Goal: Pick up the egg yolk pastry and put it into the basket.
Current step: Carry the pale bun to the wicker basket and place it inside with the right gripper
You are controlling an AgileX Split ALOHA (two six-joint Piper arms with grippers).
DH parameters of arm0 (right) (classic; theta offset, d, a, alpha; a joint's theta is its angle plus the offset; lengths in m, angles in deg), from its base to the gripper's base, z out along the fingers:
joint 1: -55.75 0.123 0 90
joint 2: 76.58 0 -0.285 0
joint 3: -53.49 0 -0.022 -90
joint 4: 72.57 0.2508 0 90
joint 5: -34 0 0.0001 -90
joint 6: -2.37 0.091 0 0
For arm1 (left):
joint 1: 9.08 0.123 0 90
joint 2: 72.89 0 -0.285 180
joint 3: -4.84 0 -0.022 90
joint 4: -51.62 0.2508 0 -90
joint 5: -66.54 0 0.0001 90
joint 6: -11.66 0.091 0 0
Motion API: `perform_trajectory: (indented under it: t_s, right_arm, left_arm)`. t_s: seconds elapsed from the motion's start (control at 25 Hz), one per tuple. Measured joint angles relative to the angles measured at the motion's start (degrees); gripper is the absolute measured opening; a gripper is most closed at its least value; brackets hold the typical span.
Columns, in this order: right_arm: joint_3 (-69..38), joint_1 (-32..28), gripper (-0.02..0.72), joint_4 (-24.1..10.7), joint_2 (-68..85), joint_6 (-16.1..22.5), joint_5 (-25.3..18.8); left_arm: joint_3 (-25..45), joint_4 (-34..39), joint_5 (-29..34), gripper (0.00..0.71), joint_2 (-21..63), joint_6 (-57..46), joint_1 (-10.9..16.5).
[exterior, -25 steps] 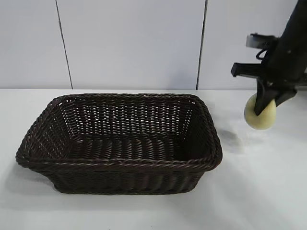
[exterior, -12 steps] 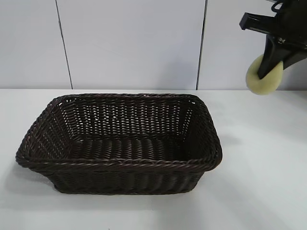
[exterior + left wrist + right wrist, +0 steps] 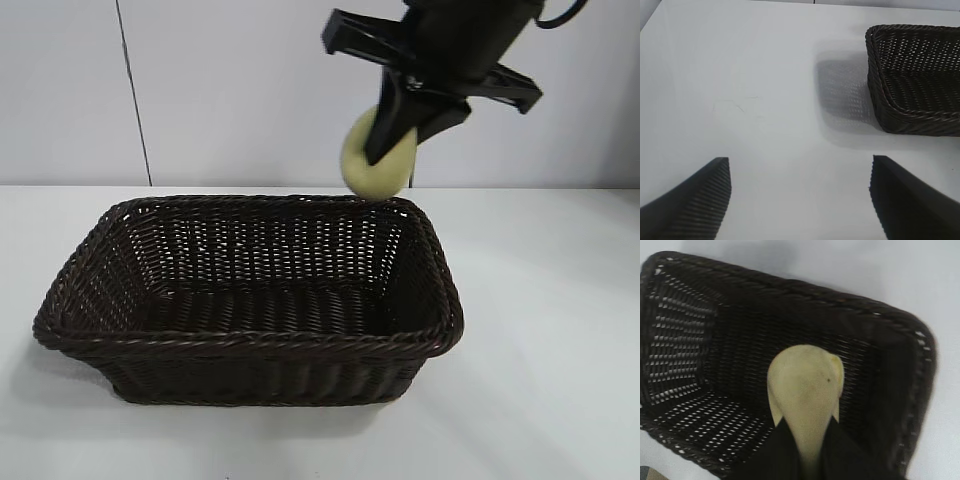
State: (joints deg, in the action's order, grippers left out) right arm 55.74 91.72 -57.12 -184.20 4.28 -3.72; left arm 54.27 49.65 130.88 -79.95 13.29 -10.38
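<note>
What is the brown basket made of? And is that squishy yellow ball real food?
The basket looks like dark brown woven wicker or plastic rattan: you can see thin strands, little gaps and a braided rim. The egg yolk pastry looks soft and matte, like dough or foam; it bulges where the right gripper squeezes it. Real or pretend, I can't tell.

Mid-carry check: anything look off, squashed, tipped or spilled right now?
Only one thing: the egg yolk pastry looks pinched narrow where the right hand clamps it, so it is being squeezed out of its dome shape. The basket sits flat and looks undamaged, nothing inside it. Nothing spilled on the table.
</note>
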Motion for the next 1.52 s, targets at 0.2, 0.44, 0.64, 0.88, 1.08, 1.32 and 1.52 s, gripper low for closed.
perform_trajectory:
  t_s: [0.2, 0.44, 0.64, 0.88, 1.08, 1.32, 1.52]
  right_arm:
    - [0.00, 1.58, 0.030, 0.00, -5.07, 0.00, 3.16]
    - [0.00, 1.58, 0.030, 0.00, -13.20, 0.00, 7.46]
    - [0.00, 1.58, 0.030, 0.00, -16.14, 0.93, 7.88]
    - [0.00, 1.58, 0.197, 0.14, -16.14, 2.50, 5.68]
    - [0.00, 1.58, 0.544, -1.20, -15.68, 2.78, 2.21]
    - [5.96, 1.52, 0.607, -3.39, -14.28, 3.41, -6.27]
    - [15.26, 0.34, 0.610, -8.24, -14.28, 8.71, -15.96]
  left_arm:
    - [0.00, 0.00, 0.00, 0.560, 0.00, 0.00, 0.00]
    - [0.00, 0.00, 0.00, 0.560, 0.00, 0.00, 0.00]
    - [0.00, 0.00, 0.00, 0.560, 0.00, 0.00, 0.00]
    - [0.00, 0.00, 0.00, 0.560, 0.00, 0.00, 0.00]
    - [0.00, 0.00, 0.00, 0.560, 0.00, 0.00, 0.00]
    - [0.00, 0.00, 0.00, 0.560, 0.00, 0.00, 0.00]
    - [0.00, 0.00, 0.00, 0.560, 0.00, 0.00, 0.00]
